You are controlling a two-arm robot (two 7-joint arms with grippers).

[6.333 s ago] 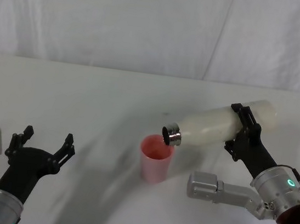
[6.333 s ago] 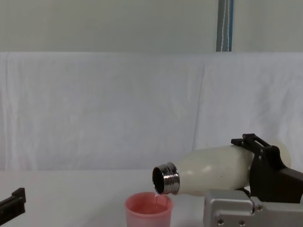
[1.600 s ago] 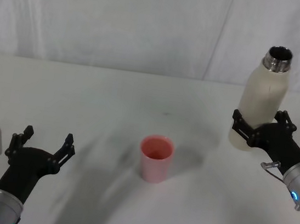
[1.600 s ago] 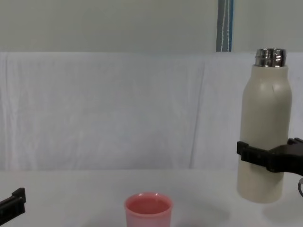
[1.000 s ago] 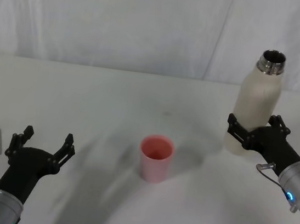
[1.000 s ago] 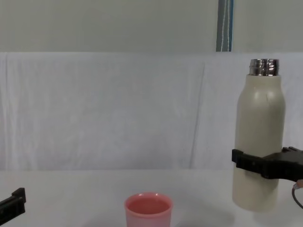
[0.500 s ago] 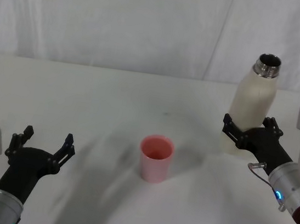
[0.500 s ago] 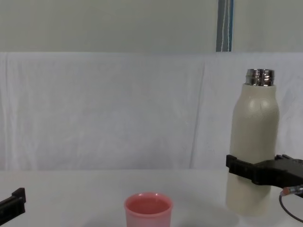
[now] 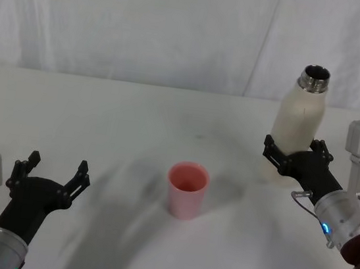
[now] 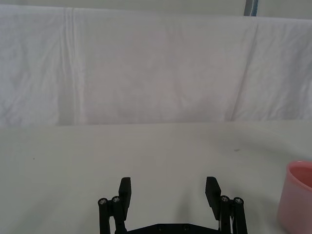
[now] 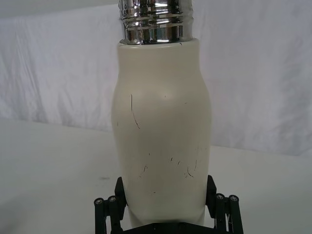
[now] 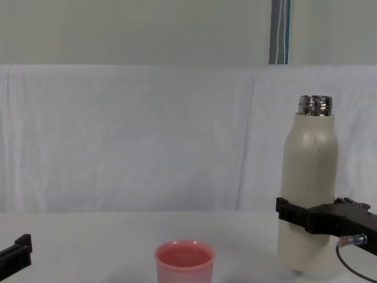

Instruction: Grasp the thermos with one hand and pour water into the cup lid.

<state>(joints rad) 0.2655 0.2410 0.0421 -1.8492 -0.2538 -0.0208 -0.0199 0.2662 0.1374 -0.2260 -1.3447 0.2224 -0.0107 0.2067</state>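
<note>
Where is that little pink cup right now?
The pink cup stands upright near the middle of the white table in the head view, apart from the cream thermos, which the right gripper holds on the robot's right.

A white table (image 9: 137,109) spreads across the scene, a small dark speck (image 9: 198,136) near its middle. Behind the table hangs a creased white cloth backdrop (image 12: 129,135), with a blue-grey vertical strip (image 12: 280,32) rising above it.

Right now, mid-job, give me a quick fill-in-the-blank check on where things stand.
1. The right tool is shut on the ____.
2. The thermos stands ____, its steel neck on top.
3. The pink cup sits to the robot's ____ of the thermos.
4. The left tool's fingers are ____.

Missing: thermos; upright; left; open
</note>
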